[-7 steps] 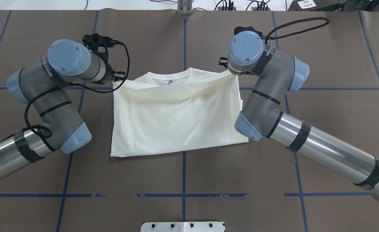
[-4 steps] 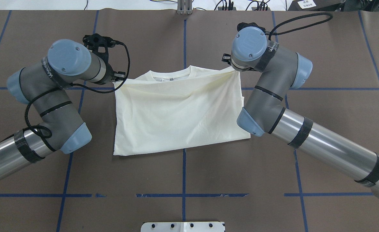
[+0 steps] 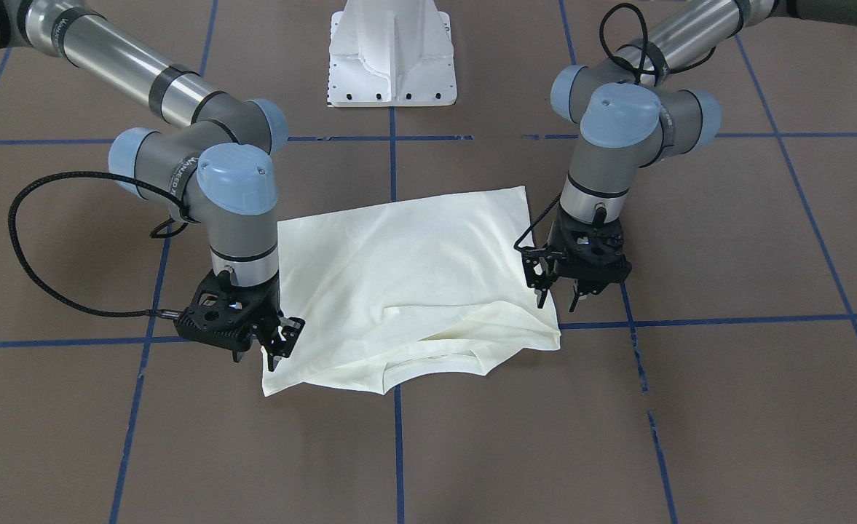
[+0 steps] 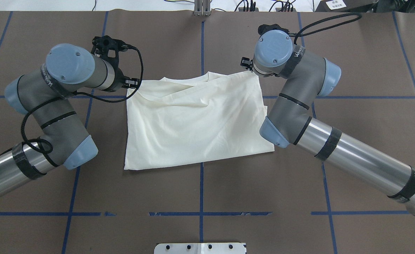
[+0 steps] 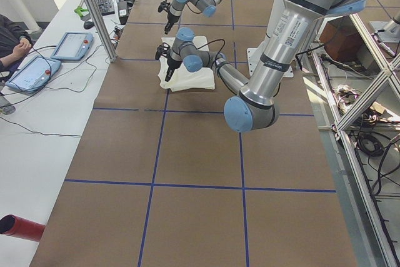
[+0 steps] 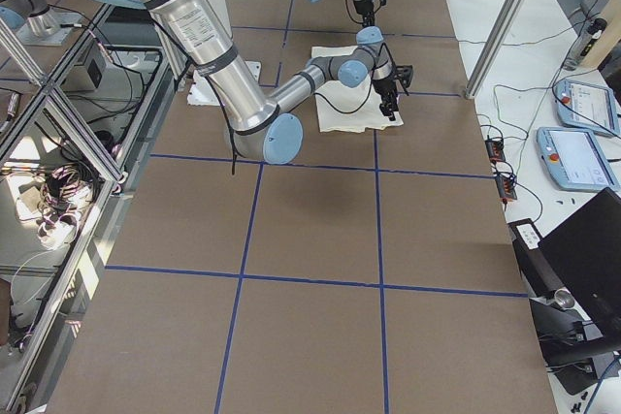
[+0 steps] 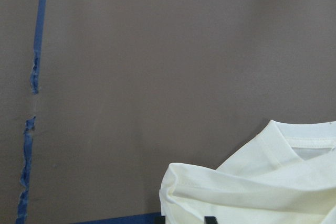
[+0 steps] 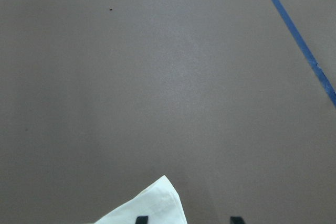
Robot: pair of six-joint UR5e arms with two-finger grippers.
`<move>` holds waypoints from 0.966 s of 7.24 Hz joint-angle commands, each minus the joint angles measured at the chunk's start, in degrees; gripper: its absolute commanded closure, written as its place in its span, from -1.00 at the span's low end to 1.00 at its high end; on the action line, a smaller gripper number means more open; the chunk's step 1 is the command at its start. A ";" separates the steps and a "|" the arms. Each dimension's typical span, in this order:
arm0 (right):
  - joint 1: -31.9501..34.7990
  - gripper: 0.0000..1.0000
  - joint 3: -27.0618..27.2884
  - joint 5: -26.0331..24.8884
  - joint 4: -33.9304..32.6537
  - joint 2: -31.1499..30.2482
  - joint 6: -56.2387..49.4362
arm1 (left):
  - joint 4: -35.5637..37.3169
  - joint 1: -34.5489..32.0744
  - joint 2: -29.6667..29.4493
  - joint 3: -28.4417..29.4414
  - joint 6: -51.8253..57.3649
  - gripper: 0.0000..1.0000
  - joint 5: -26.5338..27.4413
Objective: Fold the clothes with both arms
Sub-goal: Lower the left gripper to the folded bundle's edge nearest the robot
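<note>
Two arms work here, each with one end effector, over one shirt (image 3: 406,276) on the table (image 3: 727,407).

In the front-facing view you see the left end effector (image 3: 559,297) and the right end effector (image 3: 280,351), each poised at one corner of the shirt's edge away from the robot. Both have their fingers apart, released. The cream shirt lies plain side up, folded to a rough rectangle. Its collar (image 3: 435,358) sits at that far edge under a rumpled top layer. One white base plate (image 3: 392,87) stands behind it.

The overhead view shows little of either end effector beneath the wrists. It does give you the near fold, straight and flat, lying across one blue tape line (image 4: 201,197).

The exterior left view adds a person's hands (image 5: 19,47) and two handheld screens (image 5: 72,45). The end effectors are too small there to judge, as they are in the exterior right view.

The left wrist view shows the collar and a bunched fold close up, with one black fingertip (image 7: 210,220) against the cloth.

The right wrist view shows two fingertips (image 8: 236,220) well apart, with one cloth corner just beside the other tip.
</note>
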 commanded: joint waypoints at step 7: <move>1.22 -1.00 1.85 3.27 0.78 -0.87 -3.71 | -8.10 18.22 17.12 -16.12 -20.43 -0.56 4.28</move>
